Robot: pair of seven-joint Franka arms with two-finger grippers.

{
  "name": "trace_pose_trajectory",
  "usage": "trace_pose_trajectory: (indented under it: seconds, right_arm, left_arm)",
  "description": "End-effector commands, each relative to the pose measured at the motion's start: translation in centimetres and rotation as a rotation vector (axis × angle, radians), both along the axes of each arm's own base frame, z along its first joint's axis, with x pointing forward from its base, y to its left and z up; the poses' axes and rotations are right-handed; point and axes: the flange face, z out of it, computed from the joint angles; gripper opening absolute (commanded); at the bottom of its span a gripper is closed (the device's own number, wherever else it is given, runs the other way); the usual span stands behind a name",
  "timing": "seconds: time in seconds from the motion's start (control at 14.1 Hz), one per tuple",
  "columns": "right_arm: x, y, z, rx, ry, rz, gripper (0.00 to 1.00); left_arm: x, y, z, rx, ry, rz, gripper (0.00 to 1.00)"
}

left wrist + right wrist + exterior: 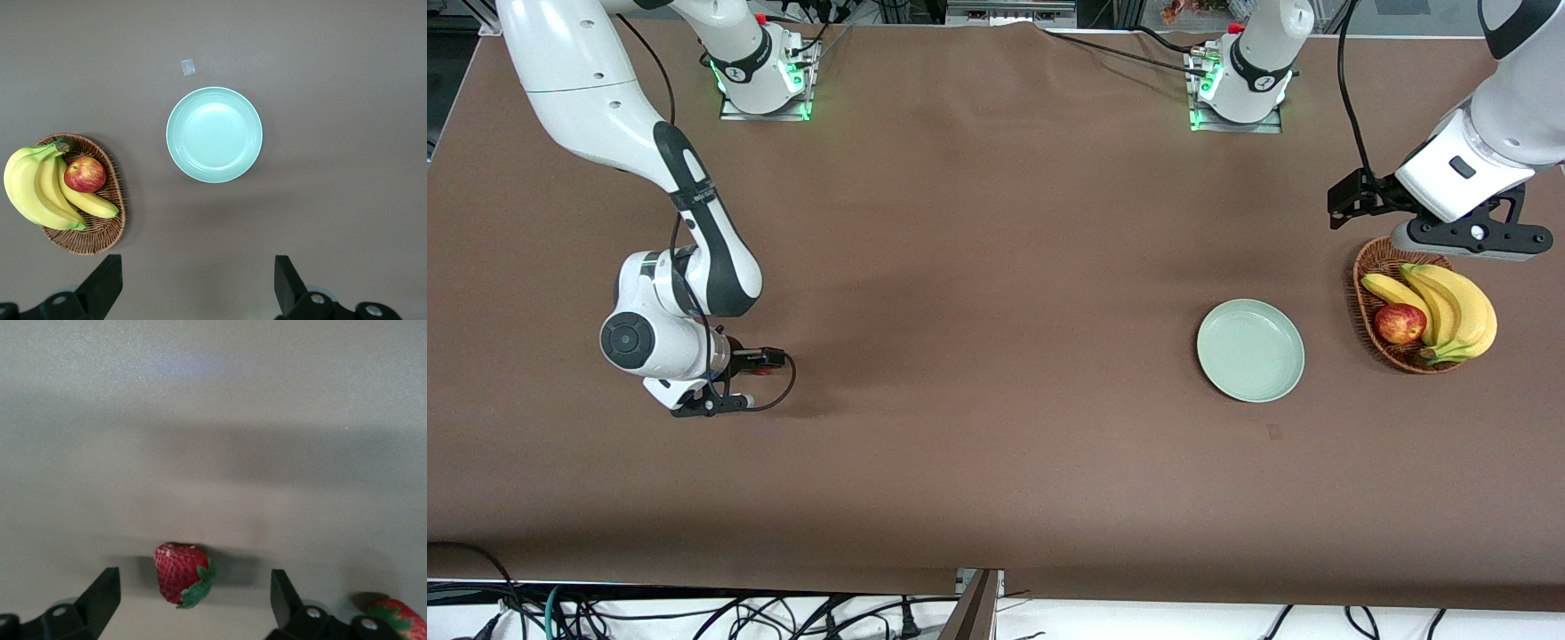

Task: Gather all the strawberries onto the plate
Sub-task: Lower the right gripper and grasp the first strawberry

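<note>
One strawberry point(180, 572) lies on the brown table between the spread fingers of my right gripper point(192, 581), which is open and low over the table at the right arm's end point(716, 396). The fingers do not touch the berry. A second strawberry point(399, 619) shows at the edge of the right wrist view, outside the fingers. The mint-green plate point(1250, 350) point(214, 134) lies empty toward the left arm's end. My left gripper point(1467, 236) point(198, 285) hangs open and empty high over the table beside the basket.
A woven basket point(1380, 267) point(93, 241) with bananas point(1449, 307) and a red-yellow apple point(1400, 324) stands beside the plate at the left arm's end. A small clear scrap point(188, 67) lies on the cloth near the plate.
</note>
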Motion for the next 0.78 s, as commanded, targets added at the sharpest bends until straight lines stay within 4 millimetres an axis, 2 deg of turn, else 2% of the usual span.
trace_pose_trajectory:
  seconds: [0.0,0.07,0.21,0.35,0.5,0.71]
  right_arm:
    - [-0.3,-0.1,0.2,0.017,-0.01,-0.02,0.63]
    - [-0.3,0.0,0.2,0.017,-0.01,-0.019,0.46]
    - [-0.3,0.0,0.2,0.017,-0.01,-0.019,0.25]
    - [-0.2,0.0,0.3,0.018,-0.013,-0.021,0.15]
    - [0.1,0.3,0.9,0.02,-0.025,-0.018,0.14]
    - [1.2,3.7,2.7,0.026,-0.067,-0.026,0.15]
  left_arm:
    - [0.1,-0.1,0.7,-0.009,0.006,0.003,1.0]
    - [0.1,-0.1,0.7,-0.009,0.006,0.003,1.0]
    - [0.1,-0.1,0.7,-0.009,0.006,0.003,1.0]
    - [0.1,-0.1,0.6,-0.009,0.006,0.003,1.0]
    - [0.1,-0.1,0.7,-0.009,0.005,0.003,1.0]
    - [0.1,-0.1,0.7,-0.009,0.006,0.003,1.0]
